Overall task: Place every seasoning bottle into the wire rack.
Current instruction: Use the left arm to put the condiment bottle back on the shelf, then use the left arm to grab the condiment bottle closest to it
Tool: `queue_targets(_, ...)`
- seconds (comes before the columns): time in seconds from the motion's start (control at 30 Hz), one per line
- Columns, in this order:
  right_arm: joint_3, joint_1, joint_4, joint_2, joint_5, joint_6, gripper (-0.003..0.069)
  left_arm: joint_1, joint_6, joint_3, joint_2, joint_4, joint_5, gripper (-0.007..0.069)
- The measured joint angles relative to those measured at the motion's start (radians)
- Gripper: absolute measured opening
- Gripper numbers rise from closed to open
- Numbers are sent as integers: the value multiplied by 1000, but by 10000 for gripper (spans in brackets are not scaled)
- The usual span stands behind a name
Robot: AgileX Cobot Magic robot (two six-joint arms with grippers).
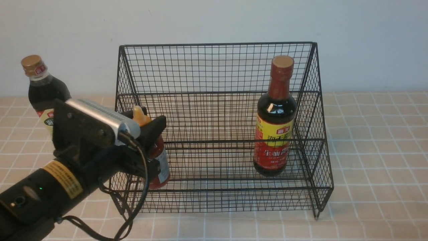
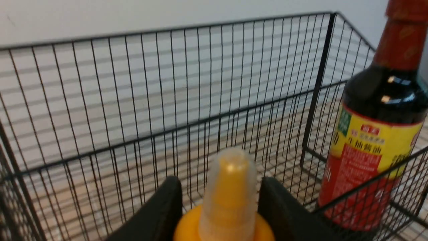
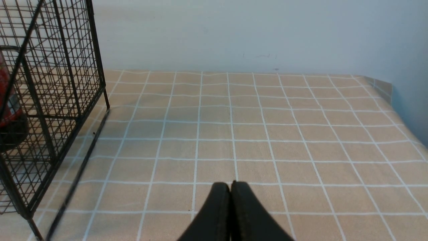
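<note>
The black wire rack [image 1: 214, 44] stands mid-table. My left gripper [image 1: 151, 125] reaches into its left end, shut on the small red seasoning bottle [image 1: 162, 157] with the yellow nozzle cap [image 2: 227, 187]. The black fingers [image 2: 167, 207] press either side of the cap's shoulder. That bottle is upright over the lower tier; whether its base rests there I cannot tell. The dark bottle with red neck [image 1: 275, 127] stands upright in the lower tier's right end. The tall dark bottle with gold cap [image 1: 43, 90] stands on the table left of the rack, behind my left arm. My right gripper [image 3: 230, 184] is shut and empty, low over the table right of the rack.
A beige checked cloth [image 3: 267, 134] covers the table, with a pale wall close behind. The rack's right side wall [image 3: 50, 83] rises beside my right gripper. The table's far right edge [image 3: 384, 87] shows in the right wrist view.
</note>
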Motion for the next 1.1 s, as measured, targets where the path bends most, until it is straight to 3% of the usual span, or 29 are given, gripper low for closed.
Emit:
queue_targets(0.47, 0, 0, -2, 0, 0, 0, -15, 0, -11, -1, 120, -5, -16, 287)
queue_targets(0.63, 0, 0, -2, 0, 0, 0, -15, 0, -19, -7, 120, -14, -25, 433)
queue_targets(0.83, 0, 0, -2, 0, 0, 0, -15, 0, -19, -10, 64, -64, -17, 486)
queue_targets(0.93, 0, 0, -2, 0, 0, 0, -15, 0, -13, -25, -1, -87, 47, 487)
queue_targets(1.1, 0, 0, -2, 0, 0, 0, -15, 0, 2, -145, -143, -91, 412, 487)
